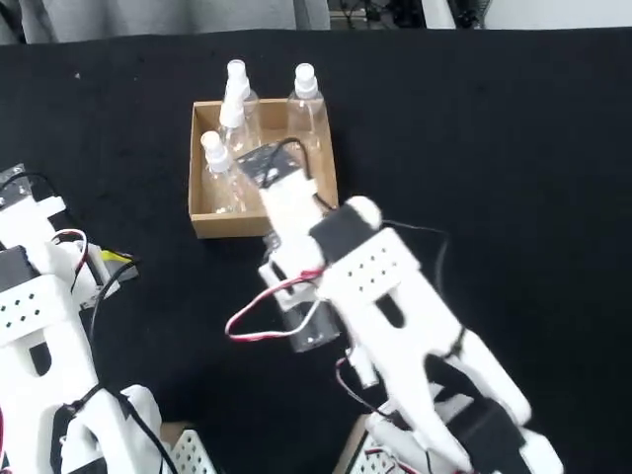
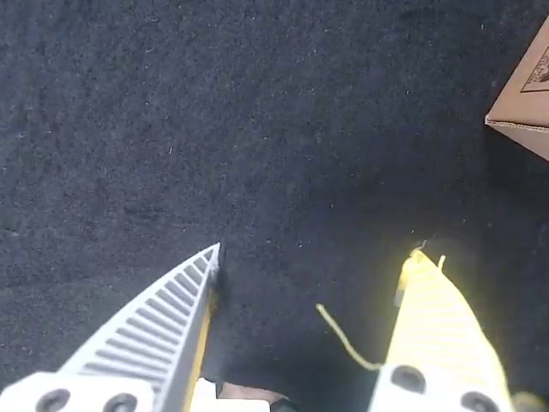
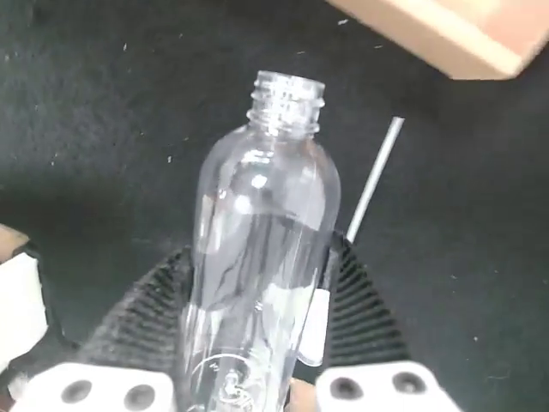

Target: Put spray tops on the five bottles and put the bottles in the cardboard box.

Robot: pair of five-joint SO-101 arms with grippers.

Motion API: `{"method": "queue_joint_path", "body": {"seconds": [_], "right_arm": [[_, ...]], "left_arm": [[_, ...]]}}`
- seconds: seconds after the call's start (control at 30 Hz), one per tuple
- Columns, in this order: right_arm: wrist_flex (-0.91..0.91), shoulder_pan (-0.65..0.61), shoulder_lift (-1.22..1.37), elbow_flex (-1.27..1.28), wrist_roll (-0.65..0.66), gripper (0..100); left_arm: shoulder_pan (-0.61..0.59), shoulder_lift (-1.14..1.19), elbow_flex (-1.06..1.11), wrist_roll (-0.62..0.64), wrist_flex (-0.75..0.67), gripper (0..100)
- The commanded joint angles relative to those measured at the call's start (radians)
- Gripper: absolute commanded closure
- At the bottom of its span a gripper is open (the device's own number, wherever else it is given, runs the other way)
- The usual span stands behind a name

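My right gripper (image 3: 262,253) is shut on a clear bottle (image 3: 257,232) with an open threaded neck and no top. In the high view this bottle (image 1: 314,334) lies low under the right arm, just in front of the cardboard box (image 1: 202,219). A thin white dip tube (image 3: 373,176) runs alongside the bottle toward one finger; I cannot tell whether it is gripped. Several bottles with white spray tops (image 1: 305,79) stand in the box. My left gripper (image 2: 316,253) is open over bare black cloth at the table's left.
A corner of the box (image 2: 525,103) shows in the left wrist view, and its edge (image 3: 446,39) lies just beyond the bottle's neck in the right wrist view. Black cloth (image 1: 494,148) covers the table. Red and black cables (image 1: 259,314) hang from the right arm.
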Motion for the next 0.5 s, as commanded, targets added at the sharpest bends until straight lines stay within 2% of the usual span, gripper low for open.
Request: {"method": "queue_joint_path", "body": {"seconds": [0.0,0.2,0.47], "right_arm": [[0.017,0.077,-0.113,-0.053,0.008,97.6],[-0.009,0.203,-0.240,-0.015,0.009,97.6],[-0.123,0.430,-0.348,0.035,0.009,97.5]], "left_arm": [[0.002,-0.017,-0.012,0.011,-0.009,70],[0.081,-0.018,-0.008,0.008,-0.006,70],[0.117,-0.018,-0.007,0.011,-0.006,70]]}}
